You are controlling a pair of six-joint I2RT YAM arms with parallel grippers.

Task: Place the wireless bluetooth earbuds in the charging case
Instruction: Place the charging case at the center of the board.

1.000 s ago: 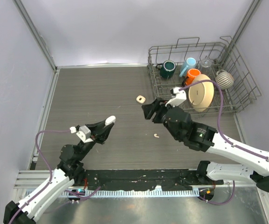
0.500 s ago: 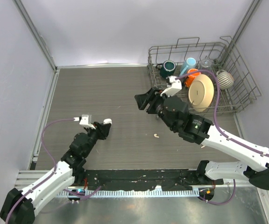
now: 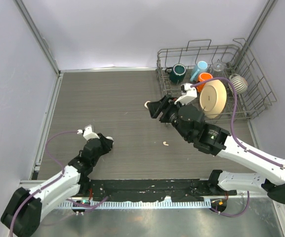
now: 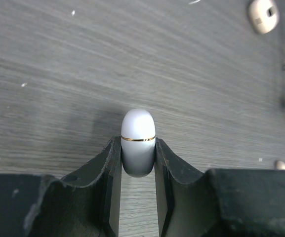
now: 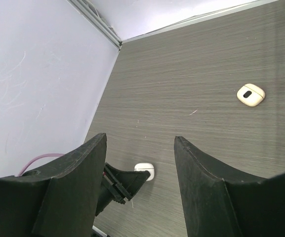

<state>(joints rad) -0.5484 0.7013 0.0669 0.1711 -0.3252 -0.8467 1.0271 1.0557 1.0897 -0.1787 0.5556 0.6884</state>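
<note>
The left hand (image 4: 138,144) is pinched tight on a white charging case (image 4: 138,129) (a thin gold band rings it). One earbud (image 3: 165,143) lies on the counter (image 3: 107,98) off to that hand's right. The right hand (image 5: 140,139) hangs half open and empty, with a cream case (image 5: 251,95) ahead of it.

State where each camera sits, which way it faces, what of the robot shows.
Top: above, behind the robot, looking down on the table; left arm and right arm show.
Left wrist: on left arm, facing the table; left tool shut on white case.
Right wrist: on right arm, facing the left wall; right tool open.
All see the beige case.
</note>
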